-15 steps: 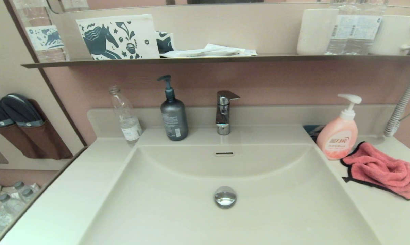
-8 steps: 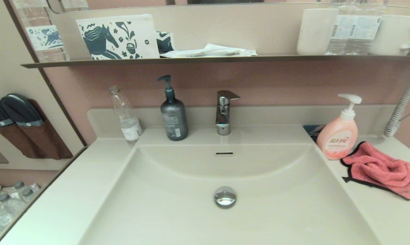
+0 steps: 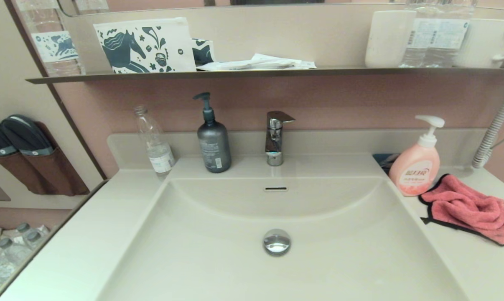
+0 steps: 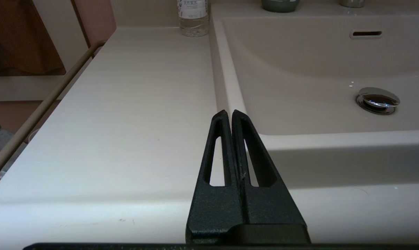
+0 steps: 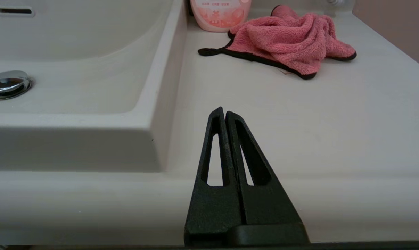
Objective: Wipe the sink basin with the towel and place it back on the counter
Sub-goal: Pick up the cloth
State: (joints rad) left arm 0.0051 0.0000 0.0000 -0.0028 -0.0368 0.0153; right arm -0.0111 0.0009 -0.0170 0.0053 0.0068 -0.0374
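Pink towel [image 3: 469, 207] crumpled on counter [image 3: 85, 242], beside soap bottle [image 3: 415, 169].

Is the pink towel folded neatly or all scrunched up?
Scrunched up. The towel lies in a rumpled heap on the counter beside the pink soap bottle, with its black trim curling unevenly.

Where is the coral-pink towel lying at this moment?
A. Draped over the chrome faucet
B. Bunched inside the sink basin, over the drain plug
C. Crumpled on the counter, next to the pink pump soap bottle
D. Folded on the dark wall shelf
C: the towel lies crumpled on the counter, right of the sink basin and beside the pink pump soap bottle, with neither gripper touching it.
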